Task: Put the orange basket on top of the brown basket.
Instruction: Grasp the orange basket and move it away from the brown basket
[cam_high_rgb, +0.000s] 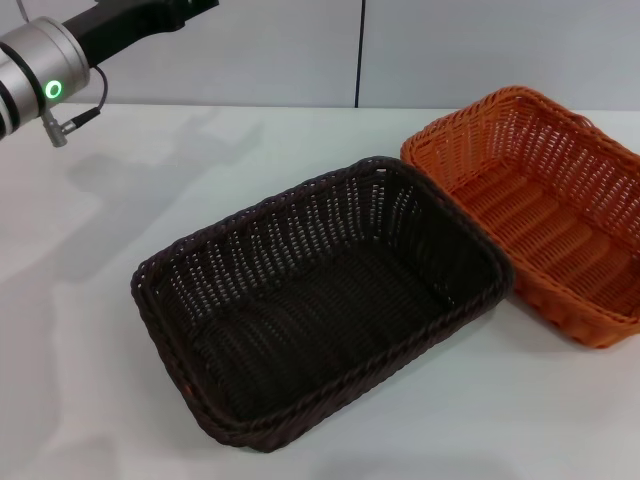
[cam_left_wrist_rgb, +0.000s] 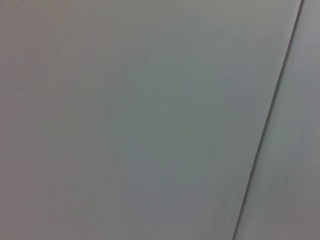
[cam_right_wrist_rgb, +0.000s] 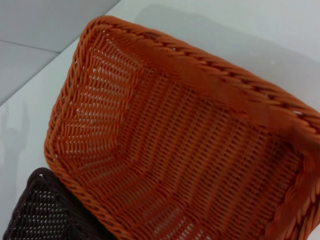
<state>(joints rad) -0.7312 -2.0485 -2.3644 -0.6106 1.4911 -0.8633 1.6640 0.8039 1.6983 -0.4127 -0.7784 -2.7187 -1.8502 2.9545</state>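
Head view, baskets: the orange basket (cam_high_rgb: 545, 210) sits on the table (cam_high_rgb: 90, 330) at the right, its near-left rim touching or just beside the brown basket (cam_high_rgb: 320, 300), which lies mid-table; both are upright and empty.
Head view, arms: the left arm (cam_high_rgb: 50, 70) is parked high at the far left; its gripper is out of frame, and the right gripper is not in view.
Head view, room: bare table lies left and in front of the brown basket; a wall stands close behind.
Left wrist view: only a plain wall panel, so I cannot tell that hand's state.
Right wrist view: the camera looks into the orange basket (cam_right_wrist_rgb: 190, 150) from close above, with a brown corner (cam_right_wrist_rgb: 40, 215) beside it; no fingers show, so opening and hold are unknown.
Step, judged: likely reaching for the orange rim; grip a long side, lift clear of the brown rim, then align the corners before lowering.
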